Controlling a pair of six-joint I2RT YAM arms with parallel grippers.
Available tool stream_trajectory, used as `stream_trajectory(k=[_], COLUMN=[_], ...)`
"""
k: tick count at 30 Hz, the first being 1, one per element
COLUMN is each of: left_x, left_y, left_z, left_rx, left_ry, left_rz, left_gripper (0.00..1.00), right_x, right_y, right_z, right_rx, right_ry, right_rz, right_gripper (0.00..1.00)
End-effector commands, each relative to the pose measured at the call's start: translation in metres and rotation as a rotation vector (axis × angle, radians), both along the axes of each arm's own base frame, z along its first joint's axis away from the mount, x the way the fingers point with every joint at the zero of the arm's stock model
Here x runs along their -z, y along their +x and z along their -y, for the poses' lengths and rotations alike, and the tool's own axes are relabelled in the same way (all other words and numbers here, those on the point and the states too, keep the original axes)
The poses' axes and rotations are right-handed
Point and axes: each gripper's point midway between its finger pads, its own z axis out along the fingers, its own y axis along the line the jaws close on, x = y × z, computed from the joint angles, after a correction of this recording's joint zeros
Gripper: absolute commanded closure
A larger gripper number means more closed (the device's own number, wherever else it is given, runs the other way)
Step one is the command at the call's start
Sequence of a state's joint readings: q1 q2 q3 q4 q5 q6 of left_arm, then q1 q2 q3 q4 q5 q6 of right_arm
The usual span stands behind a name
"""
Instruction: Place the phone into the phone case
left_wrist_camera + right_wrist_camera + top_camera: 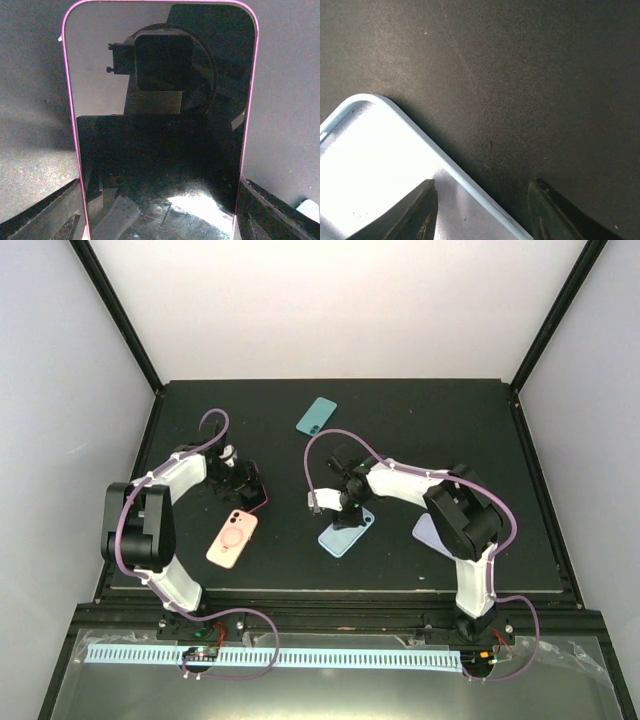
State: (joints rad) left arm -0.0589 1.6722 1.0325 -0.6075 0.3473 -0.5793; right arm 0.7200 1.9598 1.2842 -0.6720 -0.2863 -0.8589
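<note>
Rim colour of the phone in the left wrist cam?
Magenta-pink, around that black-screened phone; clearest in left wrist view.

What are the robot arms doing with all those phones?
They are meant to put the teal phone into the lavender case, but neither arm is touching those. The teal phone lies alone at the far side of the table. The left gripper has a finger on each side of a pink-rimmed phone that lies screen up. The right gripper hangs open over a corner of a light blue-rimmed case.
</note>
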Motion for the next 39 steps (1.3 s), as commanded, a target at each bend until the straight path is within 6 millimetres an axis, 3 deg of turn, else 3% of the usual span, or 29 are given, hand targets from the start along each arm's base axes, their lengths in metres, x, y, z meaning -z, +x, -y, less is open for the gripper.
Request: stream_trajectory(k=[1, 7, 11, 15, 19, 23, 27, 29, 39], left_x=[-0.017, -0.015, -0.016, -0.021, -0.027, -0.028, -0.029, -0.031, -0.041], left_y=[0.007, 0.002, 0.000, -0.002, -0.003, -0.007, -0.010, -0.011, -0.026], left_z=[0.004, 0.005, 0.006, 0.005, 0.006, 0.008, 0.014, 0.020, 0.055], left_rx=[0.002, 0.002, 0.010, 0.010, 0.014, 0.030, 0.058, 0.074, 0.168], left_ry=[-0.032, -0.035, -0.040, -0.040, -0.037, -0.042, -0.053, -0.061, -0.111], left_rz=[0.069, 0.066, 0.067, 0.081, 0.099, 0.107, 0.117, 0.124, 0.151], left_gripper=[0.38, 0.38, 0.38, 0.38, 0.38, 0.38, 0.38, 0.38, 0.39], right_x=[0.007, 0.002, 0.000, -0.016, -0.049, -0.059, -0.045, -0.036, -0.017], right_y=[0.009, 0.010, 0.009, 0.023, 0.034, 0.035, 0.048, 0.040, -0.003], right_z=[-0.004, -0.007, -0.010, -0.024, -0.044, -0.044, -0.010, 0.000, 0.008], right_rx=[-0.031, -0.019, -0.002, 0.128, 0.385, 0.659, 1.099, 1.258, 1.596], right_ry=[-0.024, -0.011, -0.006, 0.045, 0.170, 0.221, 0.120, 0.083, 0.210], right_rz=[0.057, 0.056, 0.030, 0.020, -0.050, -0.138, -0.152, -0.206, -0.409], right_gripper=[0.56, 0.87, 0.96, 0.99, 0.99, 0.99, 0.99, 0.99, 0.99])
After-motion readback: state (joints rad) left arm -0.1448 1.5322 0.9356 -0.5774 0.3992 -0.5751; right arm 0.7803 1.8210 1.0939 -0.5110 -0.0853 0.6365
